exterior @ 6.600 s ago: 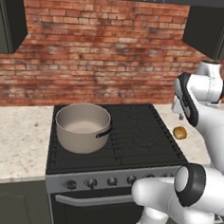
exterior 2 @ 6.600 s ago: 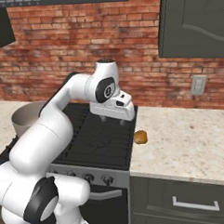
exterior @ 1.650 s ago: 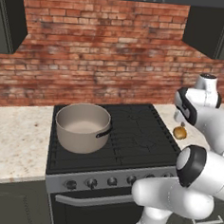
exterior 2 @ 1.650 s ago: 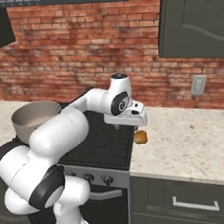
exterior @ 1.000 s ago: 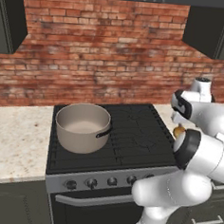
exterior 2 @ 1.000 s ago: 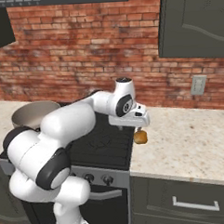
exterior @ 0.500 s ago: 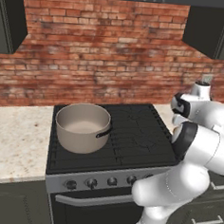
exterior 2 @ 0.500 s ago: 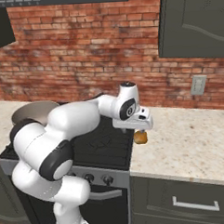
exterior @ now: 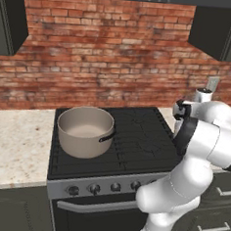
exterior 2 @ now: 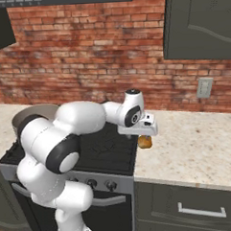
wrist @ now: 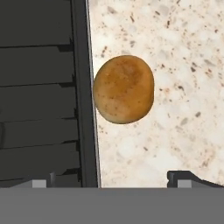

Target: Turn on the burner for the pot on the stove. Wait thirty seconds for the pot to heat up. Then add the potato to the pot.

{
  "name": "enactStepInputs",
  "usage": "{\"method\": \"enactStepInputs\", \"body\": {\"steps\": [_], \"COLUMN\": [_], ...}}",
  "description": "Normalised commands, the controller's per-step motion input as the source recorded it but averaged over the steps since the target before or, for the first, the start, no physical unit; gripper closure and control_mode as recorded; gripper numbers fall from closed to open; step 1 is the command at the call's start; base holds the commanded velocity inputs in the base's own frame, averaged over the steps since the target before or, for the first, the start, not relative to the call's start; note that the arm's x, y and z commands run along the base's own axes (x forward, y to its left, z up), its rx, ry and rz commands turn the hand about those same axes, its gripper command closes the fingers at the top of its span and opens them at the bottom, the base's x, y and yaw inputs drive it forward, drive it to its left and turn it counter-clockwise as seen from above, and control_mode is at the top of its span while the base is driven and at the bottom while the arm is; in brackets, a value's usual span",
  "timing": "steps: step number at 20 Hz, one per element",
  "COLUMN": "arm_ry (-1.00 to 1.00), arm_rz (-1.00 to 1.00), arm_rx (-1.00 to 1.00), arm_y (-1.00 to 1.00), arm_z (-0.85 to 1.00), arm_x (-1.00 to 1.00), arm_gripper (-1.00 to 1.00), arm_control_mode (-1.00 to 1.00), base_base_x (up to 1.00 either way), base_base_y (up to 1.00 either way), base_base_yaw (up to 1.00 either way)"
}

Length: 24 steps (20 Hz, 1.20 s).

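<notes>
The golden-brown potato (wrist: pixel 124 89) lies on the speckled counter, touching the right edge of the black stove (wrist: pixel 43 87). My gripper (wrist: pixel 111 180) hangs straight above it, open, with one fingertip over the stove side and the other over the counter; nothing is between the fingers. In the right base view the gripper (exterior 2: pixel 143 135) sits just over the potato (exterior 2: pixel 144 142). The grey-beige pot (exterior: pixel 85 130) stands on the stove's (exterior: pixel 135 143) front-left grate, its dark handle pointing right, far to the left of the gripper. My arm hides most of the pot (exterior 2: pixel 26 115) in the right base view.
Round dark knobs (exterior: pixel 102 187) line the stove's silver front strip above the oven handle. Speckled counter (exterior 2: pixel 196 151) stretches right of the stove, and more counter (exterior: pixel 16 149) lies to its left. A wall outlet (exterior 2: pixel 204 88) and dark upper cabinets (exterior 2: pixel 199 22) sit above.
My hand has come down a little closer over the potato while the elbow rose higher. The jaws stayed open. Pot and potato have not moved.
</notes>
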Motion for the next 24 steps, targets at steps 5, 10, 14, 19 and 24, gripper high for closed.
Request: {"method": "enactStepInputs", "body": {"steps": [5,10,14,19,24], "arm_ry": [0.00,0.01,0.02,0.05,0.15], "arm_rz": [0.00,0.00,0.00,0.00,0.00], "arm_rx": [0.00,0.00,0.00,0.00,0.00], "arm_y": [-0.02,-0.10,-0.14,-0.08,-0.12], "arm_z": [-0.16,-0.17,-0.21,-0.25,-0.42], "arm_x": [0.35,0.34,0.24,0.23,0.07], "arm_gripper": [-1.00,-1.00,-1.00,-1.00,-1.00], "arm_control_mode": [-1.00,-1.00,-1.00,-1.00,-1.00], "base_base_x": [0.00,0.00,0.00,0.00,0.00], "base_base_y": [0.00,0.00,0.00,0.00,0.00], "base_base_yaw": [0.00,0.00,0.00,0.00,0.00]}}
